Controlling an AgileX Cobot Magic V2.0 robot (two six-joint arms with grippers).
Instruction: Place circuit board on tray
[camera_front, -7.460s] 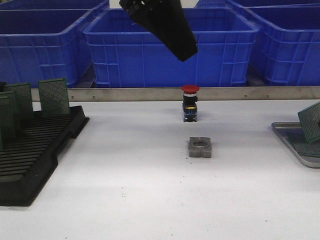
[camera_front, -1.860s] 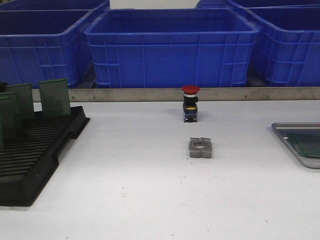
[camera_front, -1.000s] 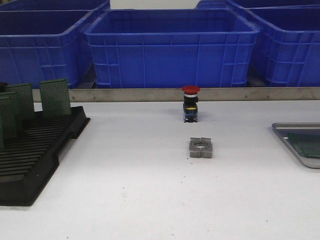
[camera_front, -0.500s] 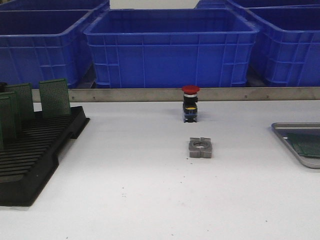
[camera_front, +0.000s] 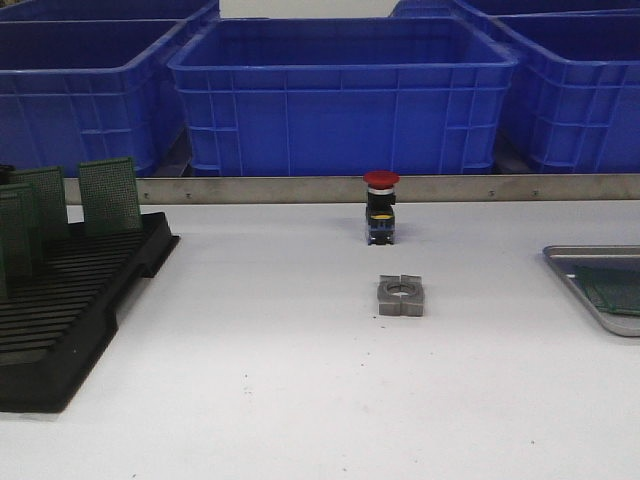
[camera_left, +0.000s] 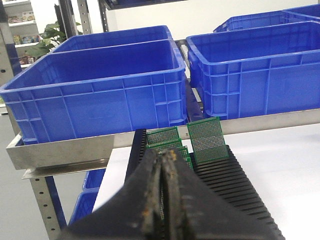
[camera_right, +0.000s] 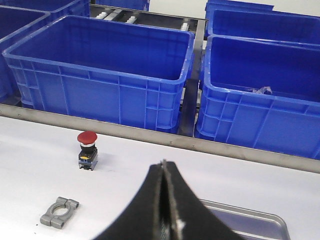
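The silver tray sits at the table's right edge. A green circuit board lies flat on its floor. More circuit boards stand upright in the black slotted rack at the left. Neither arm shows in the front view. My left gripper is shut and empty, raised in front of the rack and its boards. My right gripper is shut and raised, with the tray behind and below it; its fingers hide the board there.
A red push button stands mid-table at the back, with a grey metal clamp in front of it. Big blue bins line the back behind a metal rail. The button and clamp also show in the right wrist view.
7.5 s ago a black arm hung at the top of the front view and the board leaned tilted in the tray. Now the arm is gone and the board lies flat.
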